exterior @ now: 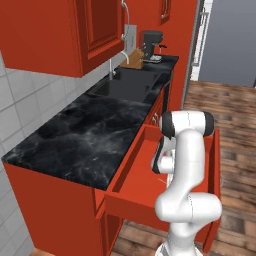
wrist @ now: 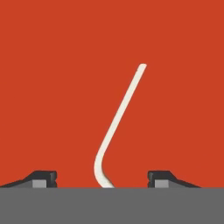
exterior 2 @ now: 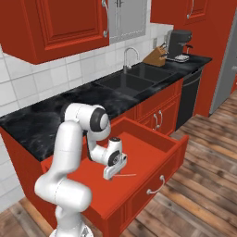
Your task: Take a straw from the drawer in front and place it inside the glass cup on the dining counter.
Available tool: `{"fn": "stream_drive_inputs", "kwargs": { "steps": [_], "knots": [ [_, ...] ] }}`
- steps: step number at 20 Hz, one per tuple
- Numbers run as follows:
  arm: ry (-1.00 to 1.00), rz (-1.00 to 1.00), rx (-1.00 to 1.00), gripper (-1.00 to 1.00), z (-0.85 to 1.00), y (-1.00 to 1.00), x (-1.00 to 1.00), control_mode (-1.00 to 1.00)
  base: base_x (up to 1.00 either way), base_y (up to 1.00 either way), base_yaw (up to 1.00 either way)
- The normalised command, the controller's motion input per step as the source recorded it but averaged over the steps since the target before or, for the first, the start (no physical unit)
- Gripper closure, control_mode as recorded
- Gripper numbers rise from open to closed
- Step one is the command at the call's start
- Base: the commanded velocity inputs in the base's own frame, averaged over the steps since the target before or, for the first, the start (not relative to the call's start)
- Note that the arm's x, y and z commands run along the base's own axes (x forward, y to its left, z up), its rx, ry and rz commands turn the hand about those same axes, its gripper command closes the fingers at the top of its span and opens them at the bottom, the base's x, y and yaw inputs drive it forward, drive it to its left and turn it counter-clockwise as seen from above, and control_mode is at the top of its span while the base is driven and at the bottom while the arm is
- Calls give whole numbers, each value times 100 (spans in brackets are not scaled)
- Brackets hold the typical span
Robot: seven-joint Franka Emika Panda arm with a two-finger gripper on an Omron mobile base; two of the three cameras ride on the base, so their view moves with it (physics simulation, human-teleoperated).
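Note:
The red drawer [exterior 2: 155,147] stands pulled out in front of me, its flat red floor [wrist: 52,87] right under the hand. The pale straw [wrist: 119,116] lies on that floor, its bent end nearest the hand and its long part running away from it. In the right base view the straw [exterior 2: 127,175] shows as a thin line beside the hand. My gripper [wrist: 103,178] is low inside the drawer and open, one fingertip [wrist: 43,178] on each side of the straw's bend, neither touching it. The glass cup and the dining counter are out of view.
Behind the drawer runs a black marble worktop [exterior: 85,135] with a sink [exterior 2: 132,81] and faucet [exterior 2: 129,55]. A knife block [exterior 2: 155,56] and coffee machine [exterior 2: 178,44] stand at its far end. Red wall cabinets [exterior: 60,30] hang above. Wood floor [exterior: 225,110] lies to the right.

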Motion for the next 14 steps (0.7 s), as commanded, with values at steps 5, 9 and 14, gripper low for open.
{"fn": "stream_drive_inputs", "kwargs": {
  "steps": [5, 9, 14],
  "knots": [
    [1, 4, 0, -100, -12, 0, 9, -100, 0, 0, 0],
    [7, 4, 0, -100, -49, 0, 2, -100, 0, 0, 0],
    [9, 2, 0, 100, -79, 0, 0, -100, 0, 0, 0]
  ]
}}
